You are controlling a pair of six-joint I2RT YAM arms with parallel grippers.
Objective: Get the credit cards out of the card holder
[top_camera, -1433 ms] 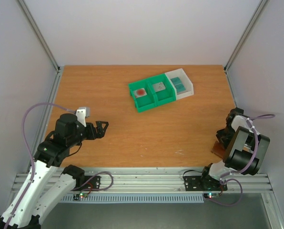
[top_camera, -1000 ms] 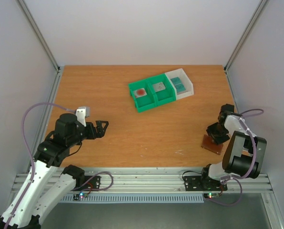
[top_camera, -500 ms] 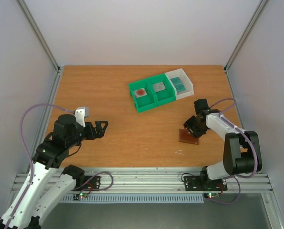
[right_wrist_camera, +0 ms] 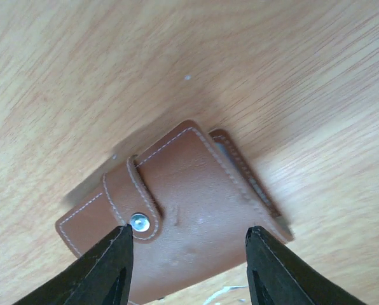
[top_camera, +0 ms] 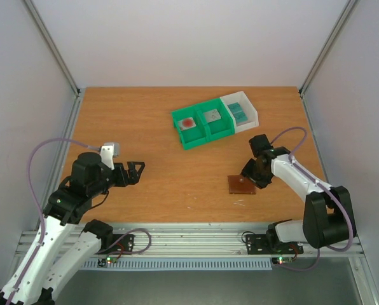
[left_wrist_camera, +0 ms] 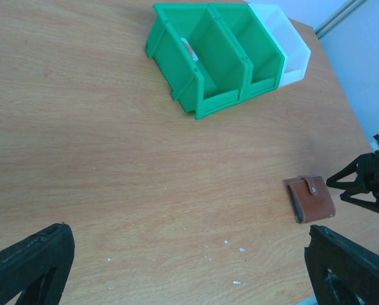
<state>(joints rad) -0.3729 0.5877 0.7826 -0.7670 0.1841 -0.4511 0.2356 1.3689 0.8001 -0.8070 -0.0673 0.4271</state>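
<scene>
the card holder (top_camera: 242,185) lies flat on the tabletop (top_camera: 145,121), closed, with its tab snapped shut. it sits nearer the arms than the green bins (top_camera: 203,126) and apart from them. my right jaws are spread, poised just over the card holder's right edge. my left jaws are spread wide, well apart from it on the left.

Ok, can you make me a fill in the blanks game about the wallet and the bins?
The wallet is closed, and its colour is ____.
The right gripper above it is ____.
The white bin touches a ____ bin.
Missing words: brown, open, green.
</scene>
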